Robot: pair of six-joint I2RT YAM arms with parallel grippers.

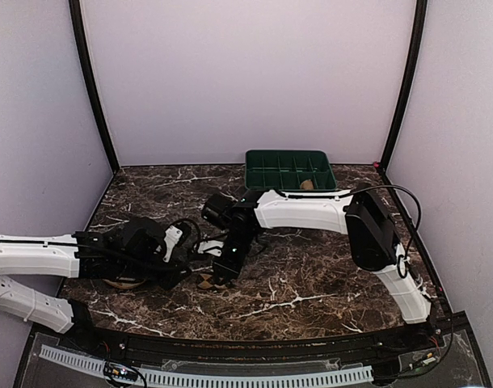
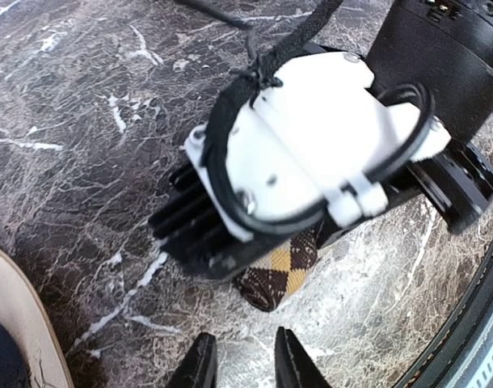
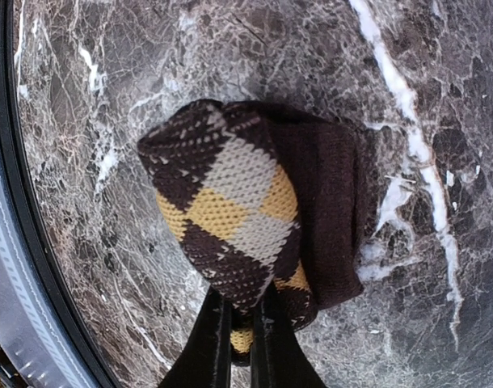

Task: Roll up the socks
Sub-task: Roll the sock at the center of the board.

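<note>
The socks [image 3: 238,210] are a rounded bundle of brown, yellow and cream diamond check lying on the marble table, with a plain dark brown fold on its right side. My right gripper [image 3: 240,335] is shut on the bundle's near edge, with fabric pinched between its fingers. In the top view the right gripper [image 1: 225,273] points down at the socks [image 1: 204,281] near the table's front middle. My left gripper [image 2: 245,364] is open with nothing between its fingers, a short way from the socks [image 2: 283,271], which poke out from under the right gripper's white body. From above, the left gripper [image 1: 194,263] sits just left of the bundle.
A green compartment tray [image 1: 288,170] stands at the back, with a small tan lump [image 1: 309,184] at its front edge. A round cream dish [image 2: 12,323] lies under the left arm, something dark blue [image 2: 0,360] in it. The table's black front rim [image 3: 8,202] runs close by.
</note>
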